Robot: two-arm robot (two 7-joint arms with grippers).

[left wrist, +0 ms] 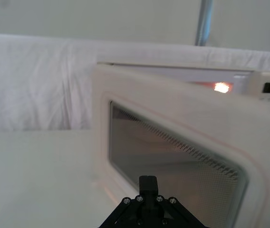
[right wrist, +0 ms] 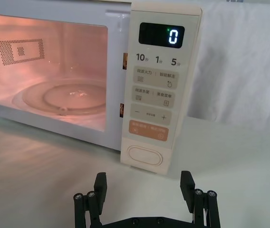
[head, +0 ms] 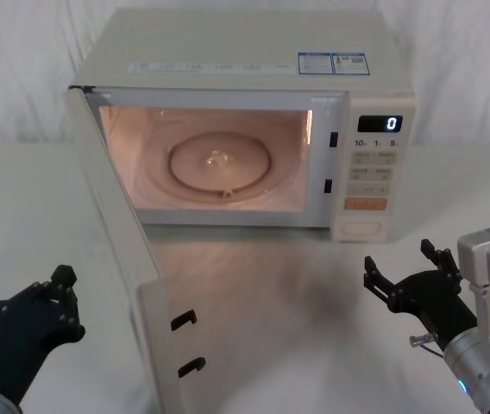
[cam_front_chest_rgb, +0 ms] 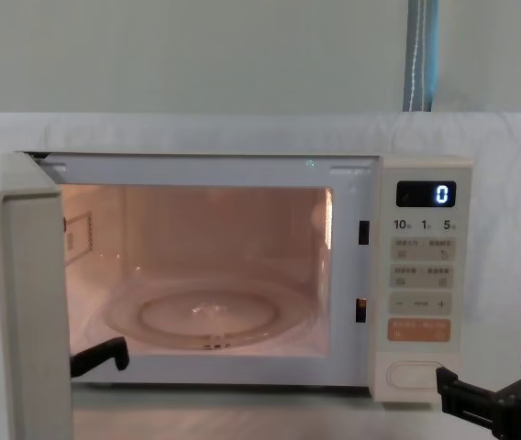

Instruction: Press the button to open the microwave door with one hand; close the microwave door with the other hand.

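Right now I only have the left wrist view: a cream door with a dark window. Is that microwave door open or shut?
Observer: Open. In the head view the microwave door swings out toward the robot's left, and the lit cavity shows a glass turntable.
Operator: Where is the right gripper?
Observer: The right gripper hangs open just in front of the button, not touching it.
Operator: And the left gripper?
Observer: The left gripper is low on the robot's left, on the outer side of the door, apart from it.

the microwave [right wrist: 163, 71] display [right wrist: 161, 35] reads "0"; below it the key panel [right wrist: 156, 102] is marked "10", "1", "5".
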